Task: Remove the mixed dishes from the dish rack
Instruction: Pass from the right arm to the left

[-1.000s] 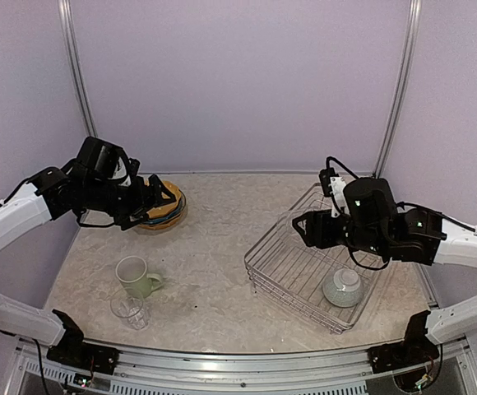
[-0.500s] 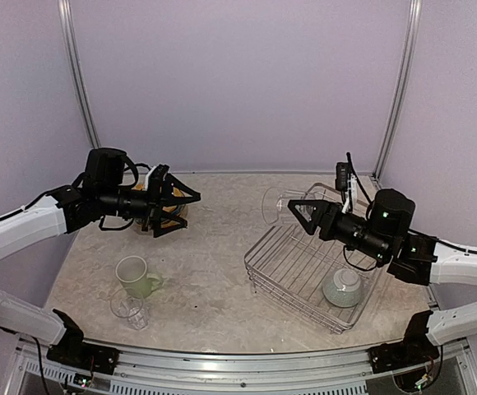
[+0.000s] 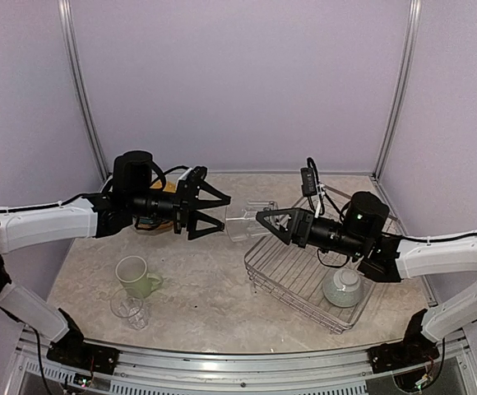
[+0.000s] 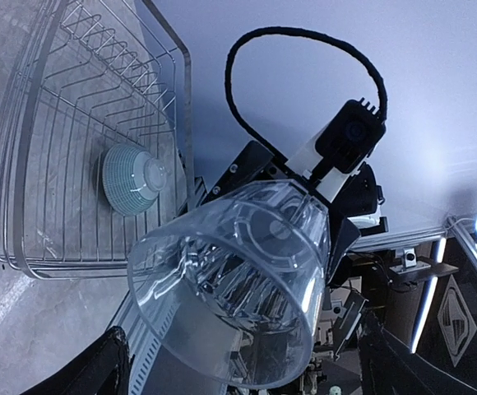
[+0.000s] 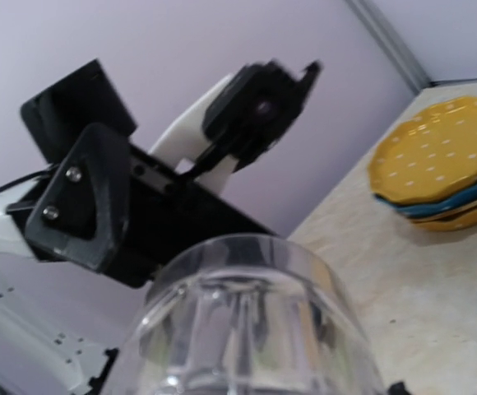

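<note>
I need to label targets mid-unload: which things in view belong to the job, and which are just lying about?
Job: rack, bowl in it, held glass, mug, glass by mug, plate stack.
Just there: table, corner posts.

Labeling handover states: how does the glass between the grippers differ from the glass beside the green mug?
The held glass hangs in the air, on its side, mouth toward the left gripper; the table glass stands on the tabletop by the pale green mug. The right gripper clamps the held glass; nothing touches the table glass. Both are clear, empty and outside the dish rack.
</note>
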Motion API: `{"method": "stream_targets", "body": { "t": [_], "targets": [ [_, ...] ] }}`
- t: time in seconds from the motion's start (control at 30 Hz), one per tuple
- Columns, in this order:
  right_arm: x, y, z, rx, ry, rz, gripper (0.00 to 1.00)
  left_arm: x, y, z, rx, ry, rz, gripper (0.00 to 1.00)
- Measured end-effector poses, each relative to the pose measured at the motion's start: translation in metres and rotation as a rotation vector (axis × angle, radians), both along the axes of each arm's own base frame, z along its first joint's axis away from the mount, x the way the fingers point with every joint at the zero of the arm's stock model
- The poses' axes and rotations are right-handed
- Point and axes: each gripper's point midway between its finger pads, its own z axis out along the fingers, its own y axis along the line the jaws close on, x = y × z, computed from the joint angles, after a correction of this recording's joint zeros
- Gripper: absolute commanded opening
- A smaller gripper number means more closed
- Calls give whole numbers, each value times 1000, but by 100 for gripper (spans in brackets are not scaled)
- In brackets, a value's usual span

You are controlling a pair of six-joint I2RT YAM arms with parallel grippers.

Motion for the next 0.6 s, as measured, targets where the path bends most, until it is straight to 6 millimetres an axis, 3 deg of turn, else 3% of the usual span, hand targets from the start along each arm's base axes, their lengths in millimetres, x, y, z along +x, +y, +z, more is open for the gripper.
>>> {"method": "stream_targets", "body": {
  "t": [0.2,0.6],
  "targets": [
    [-4,6,4,44,6,46,0,-9,-14,18,-72,-34,-67,79],
    [-6,5,17,96,-12,58,0,-21,-27,33,-146,-40,-137,39]
  ]
}}
